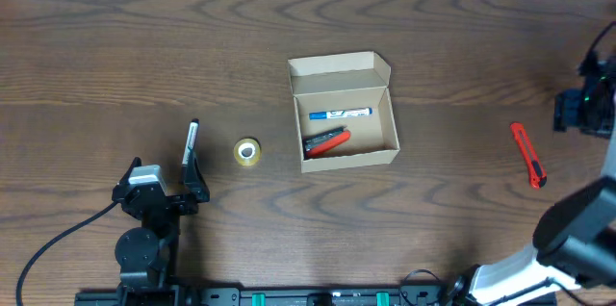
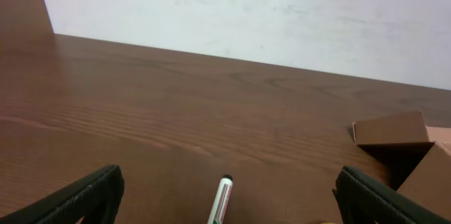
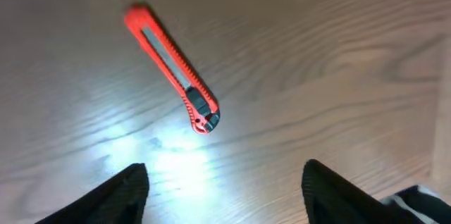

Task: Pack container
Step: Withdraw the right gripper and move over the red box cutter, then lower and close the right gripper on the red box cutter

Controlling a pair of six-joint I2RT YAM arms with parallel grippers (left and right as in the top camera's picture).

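Left gripper (image 2: 229, 183) and right gripper (image 3: 225, 182) both spread wide, open container (image 1: 352, 159) between them
A marker (image 2: 221, 199) lies between the left fingers (image 2: 91, 190), well left of the container; a red box cutter (image 3: 172, 69) lies below the right gripper, well right of the container. A blue marker (image 1: 340, 114) and a red tool (image 1: 325, 142) lie inside the container, and a tape roll (image 1: 247, 152) sits near its left side
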